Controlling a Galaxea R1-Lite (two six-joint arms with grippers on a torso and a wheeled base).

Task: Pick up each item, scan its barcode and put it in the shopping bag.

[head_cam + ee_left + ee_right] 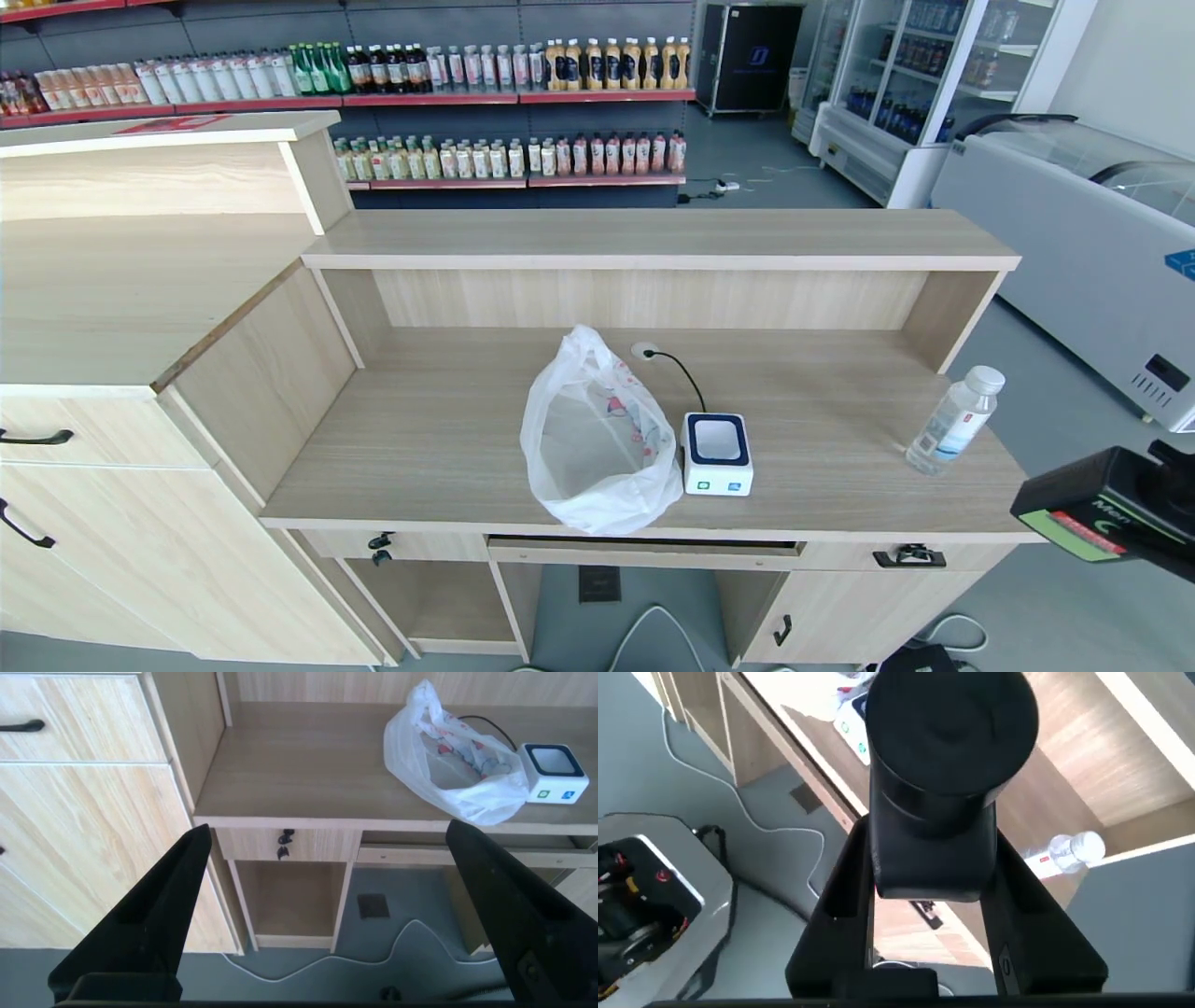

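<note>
Right pincer (934, 859) grips a black item (948, 756), type hard to tell; left pincer (327, 840) gapes empty; shopping bag (597, 439) contents unclear.

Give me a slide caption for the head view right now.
Shopping bag beside scanner on the counter, water bottle at right end, dark container held off-counter.

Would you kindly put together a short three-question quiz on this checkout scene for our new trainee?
1. True or false: the water bottle stands near the right end of the counter.
2. What sits right beside the shopping bag: A scanner, B cup, C bowl?
3. Which gripper holds the black container?
Key: 1 true; 2 A, the scanner; 3 the right gripper.
</note>
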